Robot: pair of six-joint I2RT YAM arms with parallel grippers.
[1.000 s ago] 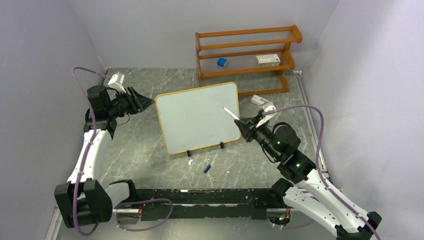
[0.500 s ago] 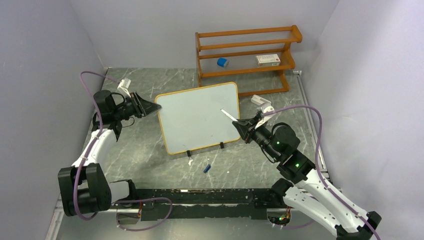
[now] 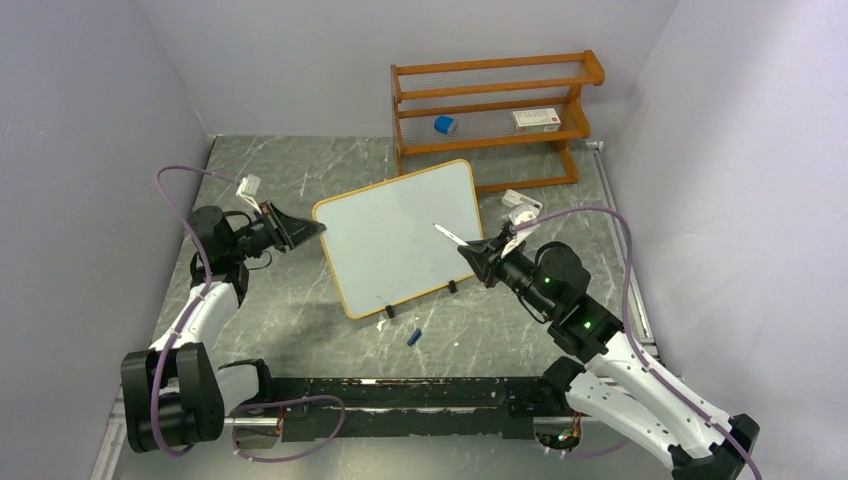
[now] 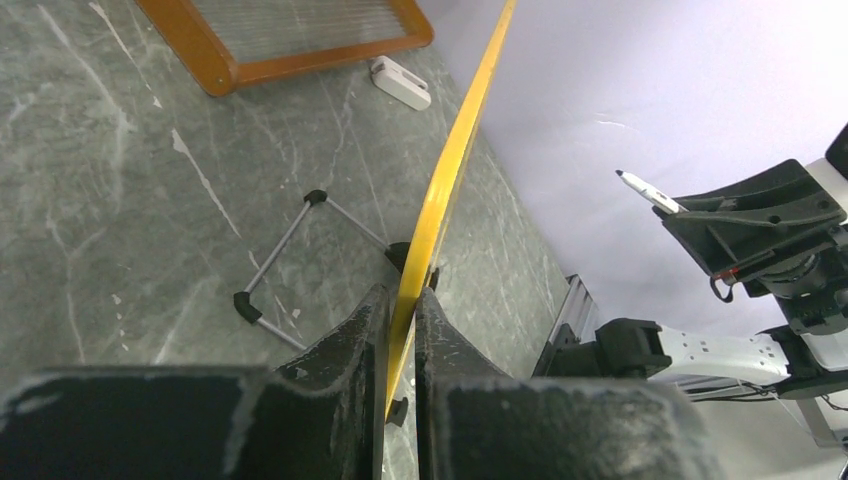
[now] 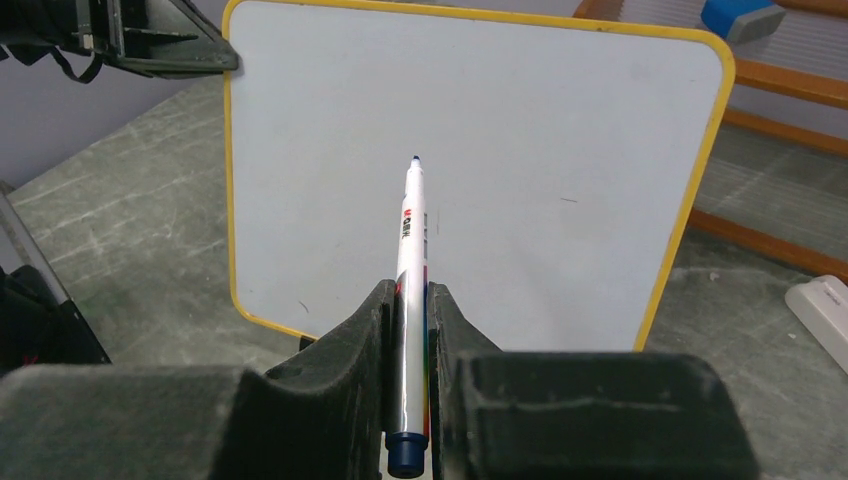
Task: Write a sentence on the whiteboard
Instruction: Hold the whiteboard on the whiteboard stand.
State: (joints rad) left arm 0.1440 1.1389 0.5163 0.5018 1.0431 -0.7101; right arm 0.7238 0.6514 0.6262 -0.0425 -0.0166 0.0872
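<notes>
1. Whiteboard [image 3: 395, 235] mid-tabletop [image 3: 280, 300], propped upright on its wire stand, just in front of shelf rack [image 3: 495, 110]. Face turned toward the right arm. Blank, no writing on it yet.
2. Left end effector [image 3: 318, 228] clamped narrow on the board's frame at the upper-left corner as the right wrist view sees it. Frame pinched between both fingers in the left wrist view.
3. Right end effector [image 3: 470, 252] closed on marker [image 3: 450, 234]. Tip uncapped, aimed at the board face, clearly apart from it.
4. Step in hand, by judgement: bring tip to board for the first stroke.
   - Start high and left on the face to leave room for a full line.
   - Hold the left clamp firm; light board on a thin stand likely to tip or skid under pen push.
   - Light contact, pen roughly square to the face, slow strokes.
5. Count:
   - 1 whiteboard, 1 marker, 2 end effectors.
   - 1 shelf rack holding 1 blue item [image 3: 445, 125] and 1 white box [image 3: 536, 120].
   - 1 blue cap [image 3: 413, 337] on the tabletop near the board's feet.
   - 1 white block [image 3: 520, 200] beside the rack's foot.
</notes>
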